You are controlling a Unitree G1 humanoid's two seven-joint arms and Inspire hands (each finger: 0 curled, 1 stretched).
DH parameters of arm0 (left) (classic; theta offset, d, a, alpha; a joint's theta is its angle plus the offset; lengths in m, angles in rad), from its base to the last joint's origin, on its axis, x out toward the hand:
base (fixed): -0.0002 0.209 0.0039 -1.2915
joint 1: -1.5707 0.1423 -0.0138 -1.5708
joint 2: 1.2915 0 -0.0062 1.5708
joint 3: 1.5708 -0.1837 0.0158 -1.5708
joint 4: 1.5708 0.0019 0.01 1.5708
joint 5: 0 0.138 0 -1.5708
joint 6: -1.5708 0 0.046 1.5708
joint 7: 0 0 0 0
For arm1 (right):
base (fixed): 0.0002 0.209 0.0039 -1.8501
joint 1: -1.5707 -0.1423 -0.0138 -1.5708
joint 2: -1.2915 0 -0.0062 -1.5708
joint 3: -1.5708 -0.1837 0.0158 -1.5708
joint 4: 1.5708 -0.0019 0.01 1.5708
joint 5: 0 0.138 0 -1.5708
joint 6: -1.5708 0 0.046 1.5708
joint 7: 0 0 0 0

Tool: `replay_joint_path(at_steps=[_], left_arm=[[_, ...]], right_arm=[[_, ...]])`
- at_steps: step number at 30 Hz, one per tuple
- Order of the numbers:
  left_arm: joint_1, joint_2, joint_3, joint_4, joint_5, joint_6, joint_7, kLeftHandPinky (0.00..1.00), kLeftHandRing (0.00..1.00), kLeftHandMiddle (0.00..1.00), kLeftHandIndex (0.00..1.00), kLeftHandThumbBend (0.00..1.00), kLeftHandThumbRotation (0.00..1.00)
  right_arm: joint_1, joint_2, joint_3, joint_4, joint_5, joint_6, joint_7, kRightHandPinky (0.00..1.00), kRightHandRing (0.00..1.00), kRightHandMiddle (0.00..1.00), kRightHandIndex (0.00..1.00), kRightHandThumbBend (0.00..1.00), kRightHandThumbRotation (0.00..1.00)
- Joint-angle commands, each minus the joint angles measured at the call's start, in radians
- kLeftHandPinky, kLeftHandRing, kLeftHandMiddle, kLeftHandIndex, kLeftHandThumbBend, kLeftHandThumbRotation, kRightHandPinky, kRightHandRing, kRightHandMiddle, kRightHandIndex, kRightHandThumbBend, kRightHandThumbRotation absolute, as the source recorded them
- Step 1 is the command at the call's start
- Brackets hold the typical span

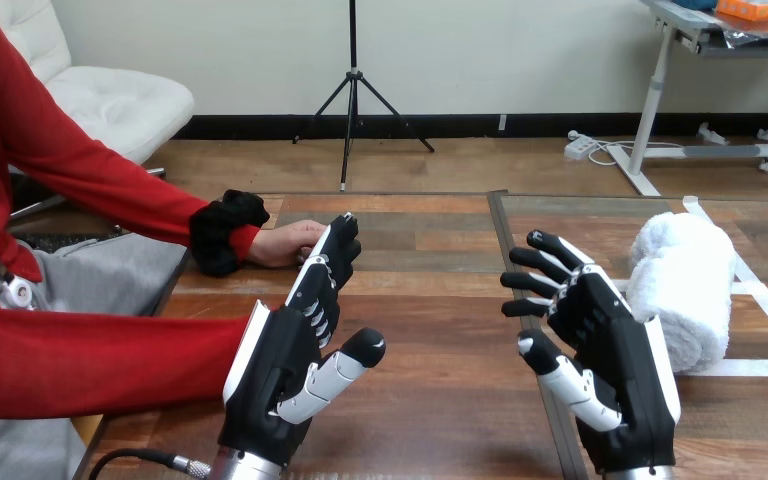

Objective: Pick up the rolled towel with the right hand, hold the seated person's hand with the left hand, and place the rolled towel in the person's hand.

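Two robot hands [280, 365] [612, 355], one rolled towel [685, 285], one person's hand [282, 243]

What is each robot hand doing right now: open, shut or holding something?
Left hand: open, holding nothing.
Right hand: open, beside the white rolled towel, holding nothing.

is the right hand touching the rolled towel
Cannot tell. In the head view the right hand, fingers spread, overlaps the left edge of the rolled towel with no gap showing, but it may simply be in front of it.
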Motion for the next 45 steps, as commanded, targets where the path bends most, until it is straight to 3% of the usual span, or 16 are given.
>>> replay_joint_path(at_steps=[1,10,24,35,45], left_arm=[[-0.044,-0.009,-0.009,-0.019,-0.010,-0.009,-0.004,1.00,0.98,0.99,0.96,1.00,0.70],[-0.049,-0.018,-0.012,-0.009,0.000,-0.012,0.002,1.00,0.99,0.99,0.97,1.00,0.70],[-0.054,-0.036,-0.017,0.008,0.023,-0.023,0.019,0.99,0.99,1.00,0.96,1.00,0.72],[-0.059,-0.041,-0.021,0.030,0.023,-0.034,0.015,0.99,0.99,1.00,0.97,1.00,0.73],[-0.058,-0.042,-0.023,0.038,0.029,-0.037,0.019,0.99,0.99,1.00,0.97,1.00,0.73]], right_arm=[[-0.028,-0.028,-0.008,-0.121,-0.030,0.030,-0.029,0.60,0.72,0.78,0.81,1.00,0.56],[-0.009,-0.061,-0.014,-0.267,-0.028,0.120,-0.046,0.62,0.73,0.79,0.82,1.00,0.51],[-0.019,-0.113,-0.077,-0.463,-0.028,0.234,-0.124,0.63,0.75,0.79,0.82,1.00,0.48],[-0.047,-0.151,-0.134,-0.550,-0.004,0.283,-0.164,0.62,0.75,0.79,0.82,1.00,0.49],[-0.098,-0.183,-0.190,-0.536,-0.018,0.291,-0.215,0.61,0.75,0.80,0.84,1.00,0.53]])
